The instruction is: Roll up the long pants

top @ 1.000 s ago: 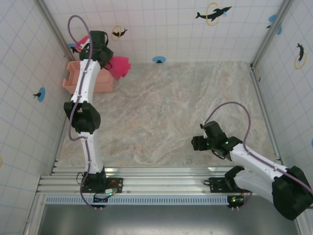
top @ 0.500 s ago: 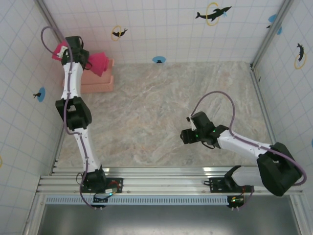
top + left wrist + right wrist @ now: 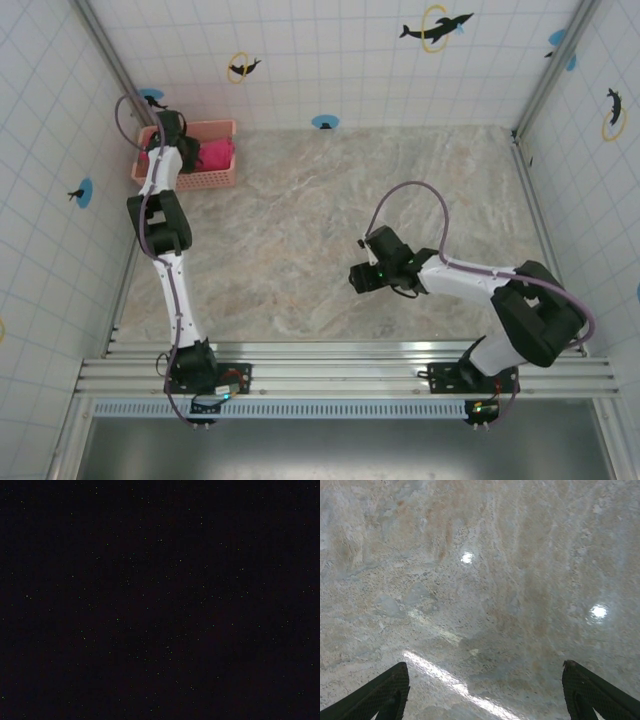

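The long pants (image 3: 214, 156) are a bright pink-red bundle lying inside the salmon lattice basket (image 3: 205, 181) at the far left corner. My left gripper (image 3: 176, 141) reaches down into the basket right against the bundle, its fingers buried in the cloth and still closed on it. The left wrist view is black. My right gripper (image 3: 353, 279) hovers low over the middle of the marble table, well away from the pants. Its jaws stand wide open, fingertips (image 3: 390, 685) at the bottom corners of the right wrist view, with bare marble between them (image 3: 485, 682).
The basket sits against the tiled left wall, near the corner post (image 3: 105, 50). The marble tabletop (image 3: 330, 190) stretches between the two arms. Metal rails (image 3: 330, 365) run along the near edge. The tiled walls carry dolphin stickers.
My left arm carried the pink bundle from above the basket leftward and then down into it. My right arm stretched leftward toward the table's middle, jaws still wide.
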